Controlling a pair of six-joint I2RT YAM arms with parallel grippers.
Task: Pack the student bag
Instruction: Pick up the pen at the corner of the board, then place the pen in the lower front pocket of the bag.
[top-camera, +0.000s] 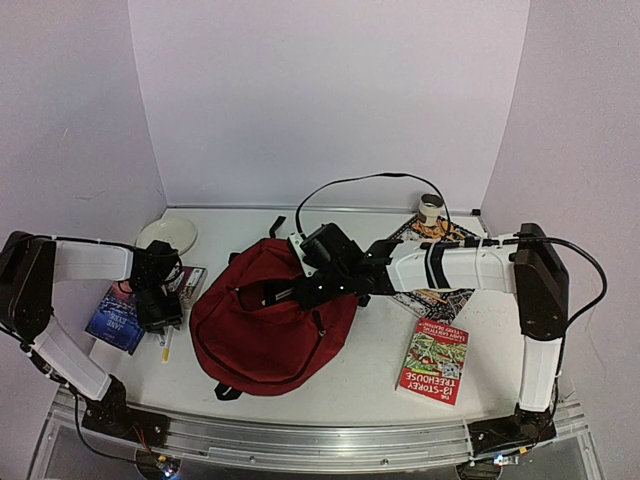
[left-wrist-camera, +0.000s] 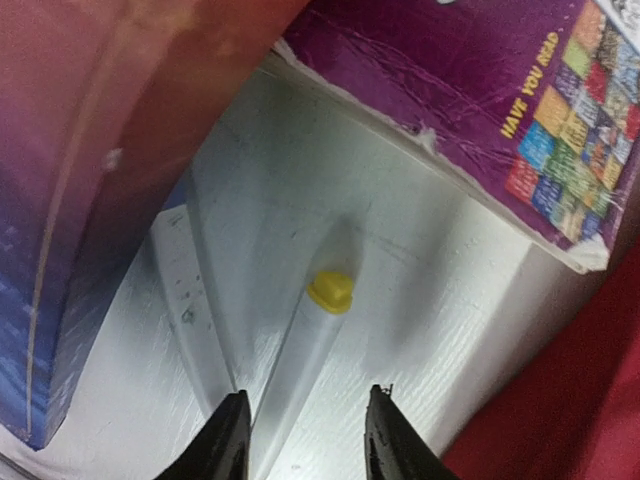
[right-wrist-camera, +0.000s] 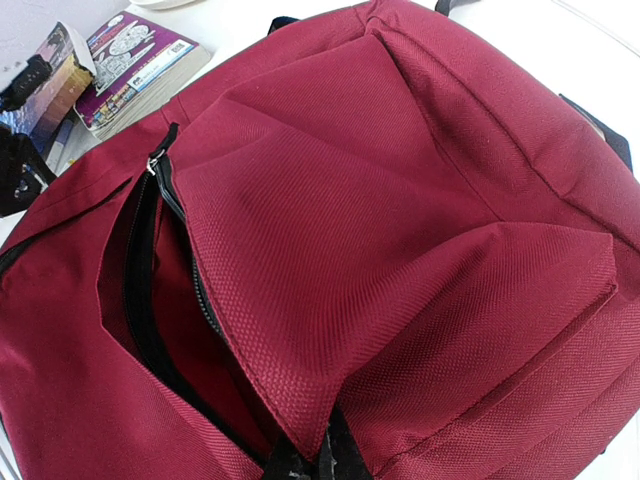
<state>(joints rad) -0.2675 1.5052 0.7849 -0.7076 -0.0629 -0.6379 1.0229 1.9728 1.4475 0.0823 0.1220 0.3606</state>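
The student bag (top-camera: 262, 325), a dark red backpack with black zippers, lies in the middle of the table. My right gripper (top-camera: 300, 292) is shut on the red fabric flap (right-wrist-camera: 300, 300) beside the bag's zipper opening (right-wrist-camera: 150, 290) and holds it lifted, so the pocket gapes. My left gripper (left-wrist-camera: 303, 440) is open, low over the table, its jaws on either side of a white marker with a yellow end (left-wrist-camera: 310, 345). The marker lies between a blue book (left-wrist-camera: 70, 200) and a purple book (left-wrist-camera: 470, 90). The gripper also shows in the top view (top-camera: 160, 318).
A blue book (top-camera: 115, 318) and a purple book (top-camera: 185, 283) lie left of the bag. A white bowl (top-camera: 168, 235) sits at the back left. A red and green book (top-camera: 434, 360) lies at the right, with patterned items (top-camera: 440, 300) and a tape roll (top-camera: 431, 206) behind it.
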